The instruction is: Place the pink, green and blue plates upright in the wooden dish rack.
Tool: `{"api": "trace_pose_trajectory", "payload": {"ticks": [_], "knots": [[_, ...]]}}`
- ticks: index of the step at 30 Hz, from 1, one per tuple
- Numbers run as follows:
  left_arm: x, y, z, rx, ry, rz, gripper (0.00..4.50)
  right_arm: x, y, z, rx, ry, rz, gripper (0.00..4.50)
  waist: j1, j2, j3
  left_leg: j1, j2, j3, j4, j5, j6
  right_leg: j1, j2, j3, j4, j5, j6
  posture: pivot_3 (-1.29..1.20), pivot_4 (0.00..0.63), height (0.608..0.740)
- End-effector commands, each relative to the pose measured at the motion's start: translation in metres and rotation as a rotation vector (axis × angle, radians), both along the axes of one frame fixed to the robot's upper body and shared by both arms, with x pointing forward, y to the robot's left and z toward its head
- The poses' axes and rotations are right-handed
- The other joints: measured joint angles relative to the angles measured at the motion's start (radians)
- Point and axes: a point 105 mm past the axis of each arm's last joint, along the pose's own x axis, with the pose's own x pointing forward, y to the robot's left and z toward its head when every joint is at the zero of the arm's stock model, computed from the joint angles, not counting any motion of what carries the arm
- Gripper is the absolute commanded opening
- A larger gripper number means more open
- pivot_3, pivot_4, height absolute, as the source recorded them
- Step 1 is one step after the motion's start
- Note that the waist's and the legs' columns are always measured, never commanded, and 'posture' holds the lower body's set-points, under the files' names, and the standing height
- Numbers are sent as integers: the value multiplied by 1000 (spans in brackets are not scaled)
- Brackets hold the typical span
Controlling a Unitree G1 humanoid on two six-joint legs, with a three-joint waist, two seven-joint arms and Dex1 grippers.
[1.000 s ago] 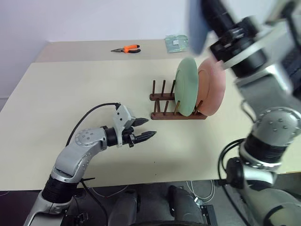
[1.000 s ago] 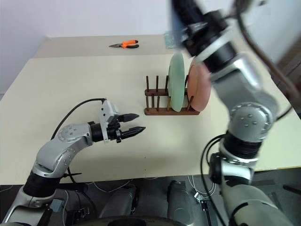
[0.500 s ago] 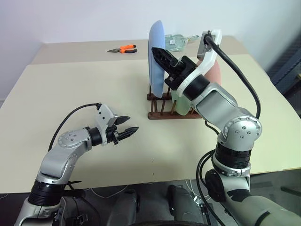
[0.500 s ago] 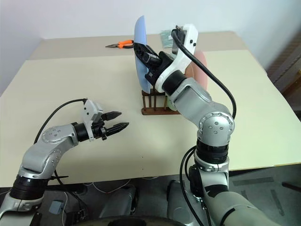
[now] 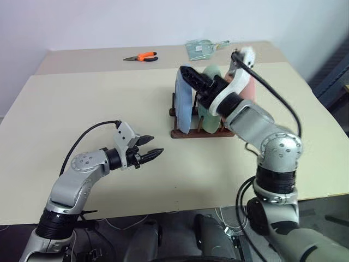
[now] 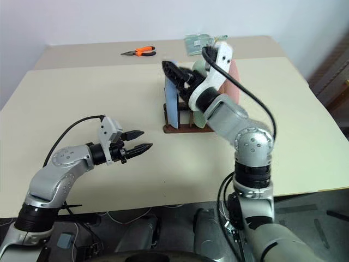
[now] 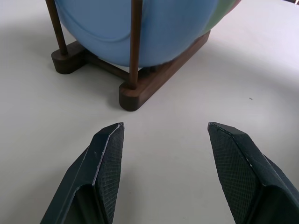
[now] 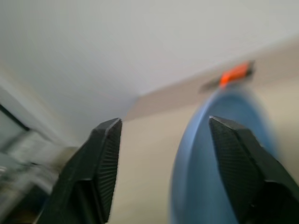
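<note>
A big cream table (image 5: 65, 103) sits by a white wall. The right claw (image 5: 192, 82) is up at the top edge of the blue plate (image 5: 183, 106), its fingers spread apart with the rim between them. The blue plate stands in the rack (image 5: 188, 132), beside the green plate (image 5: 212, 72) and pink plate (image 6: 235, 76). The left claw (image 5: 150, 148) hangs spread near the rack, holding nothing. Orange pliers (image 5: 141, 57) lie far back.

Right gripper (image 8: 161, 172) fingers spread apart. Blue plate (image 8: 210, 158), edge-on, fills lower right of frame. Orange-handled pliers (image 8: 233, 74) blurred on bench (image 8: 149, 135) beyond.
</note>
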Motion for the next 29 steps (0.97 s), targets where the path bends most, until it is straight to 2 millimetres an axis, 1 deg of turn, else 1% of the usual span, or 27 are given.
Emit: {"api": "trace_pose_trajectory", "payload": {"ticks": [1, 2, 4, 5, 7, 9, 10, 11, 12, 13, 14, 15, 16, 17, 18, 19, 22, 23, 26, 29], "knots": [[-2, -4, 9, 2, -43, -16, 2932, -38, 0, 43, -179, -363, 42, 3000, -1, -1, 0, 0, 0, 0, 0, 0, 0, 0, 0, 0, 0, 0, 1, 0, 150, 740], [-2, -4, 9, 4, -45, -14, 2932, -45, -9, 47, -219, -414, 46, 3000, 0, -1, -1, 0, 0, 0, 0, 0, 0, 0, 0, 0, 0, -1, 2, 0, 150, 740], [2, 1, 9, 10, -50, 11, 2932, -50, -45, 52, -281, -463, -24, 3000, 5, -3, -1, 1, 0, -1, 0, 0, 0, 2, 0, -1, 0, -2, 3, 0, 150, 740], [4, 4, 9, 17, -59, 25, 2932, -51, -62, 51, -302, -457, -59, 3000, 7, -4, -1, 1, 0, -1, 0, 0, 0, 3, 0, -1, -1, -2, 3, 0, 150, 740], [10, 14, 8, 20, -68, 72, 2932, -49, -105, 30, -390, -379, -147, 3000, 17, -5, -2, 0, 0, -1, 1, 0, 0, 5, -3, -1, -3, -3, 3, 0, 150, 740], [17, 31, 6, 25, -71, 133, 2932, -51, -148, -2, -465, -257, -226, 3000, 25, -5, -2, 1, 0, 0, 1, -1, 1, 8, -3, -2, -8, -3, 2, 0, 150, 740], [20, 42, 3, 39, -74, 170, 2932, -54, -164, -19, -479, -200, -258, 3000, 26, -5, -2, 1, 0, 0, 1, -1, 1, 8, -3, -2, -10, -3, 2, 0, 150, 740], [22, 52, 0, 54, -78, 200, 2932, -57, -176, -34, -477, -142, -272, 3000, 27, -5, -2, 1, 0, 1, 0, -1, 2, 9, -3, -1, -11, -3, 2, 0, 150, 740], [24, 54, -1, 62, -83, 214, 2932, -58, -186, -42, -472, -109, -279, 3000, 25, -3, -2, 1, 0, 1, 0, -1, 2, 8, -3, -1, -11, -2, 2, 0, 150, 740], [26, 65, -4, 72, -82, 246, 2932, -61, -192, -62, -537, -56, -284, 3000, 22, -1, 0, 1, 0, 2, 0, -2, 3, 8, -3, -1, -11, -2, 2, 0, 150, 740], [28, 68, -5, 76, -84, 263, 2932, -62, -198, -75, -587, -23, -283, 3000, 21, 0, -1, 1, 0, 3, 0, -2, 3, 8, -3, 1, -11, -2, 2, 0, 150, 740], [28, 76, -7, 80, -83, 288, 2932, -63, -203, -96, -616, 52, -270, 3000, 21, 0, -1, 2, 0, 4, 0, -2, 3, 7, -4, 1, -11, -2, 2, 0, 150, 740], [28, 83, -9, 86, -81, 311, 2932, -64, -204, -117, -695, 103, -260, 3000, 20, 0, -1, 2, 0, 4, 0, -2, 3, 8, -4, 1, -11, -2, 2, 0, 150, 740], [26, 88, -12, 99, -81, 322, 2932, -64, -202, -134, -745, 125, -236, 3000, 18, 0, -1, 2, 0, 4, 0, -2, 3, 8, -3, 1, -11, -2, 2, 0, 150, 740], [24, 91, -14, 109, -80, 327, 2932, -64, -198, -146, -759, 141, -219, 3000, 15, -1, -1, 3, 0, 5, 0, -2, 3, 8, -3, 1, -11, -2, 2, 0, 150, 740], [22, 90, -16, 112, -78, 327, 2932, -62, -197, -154, -758, 146, -215, 3000, 12, 0, -1, 3, 1, 5, 0, -2, 3, 8, -3, 1, -11, -2, 2, 0, 150, 740], [15, 93, -23, 111, -64, 338, 2932, -56, -193, -174, -754, 152, -218, 3000, 7, 0, -1, 3, 1, 4, 1, -2, 2, 8, -4, 1, -11, -2, 2, 0, 150, 740], [11, 93, -24, 108, -61, 346, 2932, -52, -194, -177, -741, 144, -237, 3000, 7, 0, -1, 2, 1, 4, 0, -2, 2, 8, -5, 1, -12, -2, 2, 0, 150, 740], [4, 91, -26, 83, -60, 365, 2932, -42, -199, -177, -724, 127, -278, 3000, 6, 0, 0, 2, 1, 2, 0, -2, 3, 8, -6, 1, -13, -1, 2, 0, 150, 740], [2, 85, -27, 68, -62, 367, 2932, -34, -205, -174, -712, 125, -291, 3000, 9, 0, 0, 1, 0, 1, 1, -2, 3, 9, -6, 1, -13, -1, 3, 0, 150, 740]]}}
